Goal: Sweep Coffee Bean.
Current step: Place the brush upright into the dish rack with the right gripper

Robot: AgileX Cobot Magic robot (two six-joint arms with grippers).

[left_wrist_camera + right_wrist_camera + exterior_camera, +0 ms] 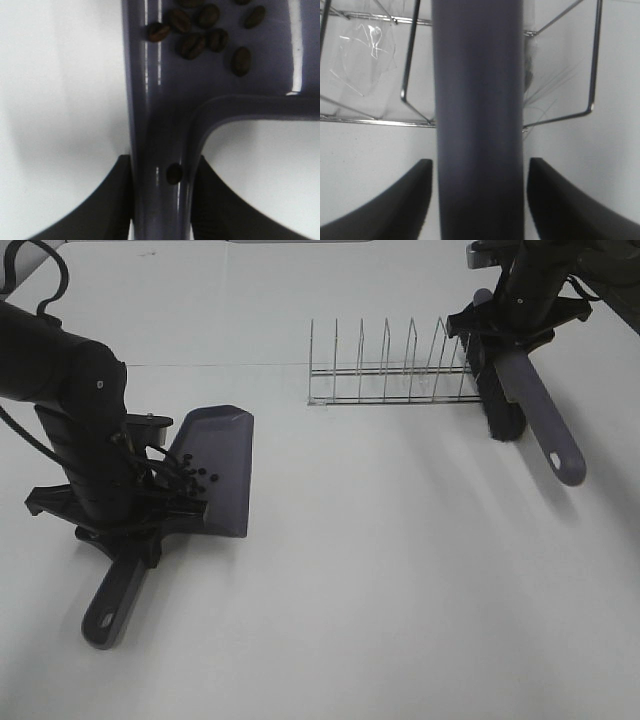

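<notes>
The coffee beans (196, 476) lie in a small cluster inside the grey dustpan (218, 455), which rests flat on the white table. In the left wrist view several beans (200, 30) sit near the pan's back wall. My left gripper (135, 528) (161, 162) is shut on the dustpan's handle (160, 200). At the far right, my right gripper (512, 335) (480, 167) straddles the brush handle (477, 125), with a thin gap showing at each finger, so it stands open. The brush (535, 415) leans by the rack, its black bristles (503, 412) on the table.
A wire dish rack (390, 375) stands at the back centre-right, right beside the brush; its wires (410, 65) run just behind the handle. The dustpan's handle end (105, 615) points toward the table's front left.
</notes>
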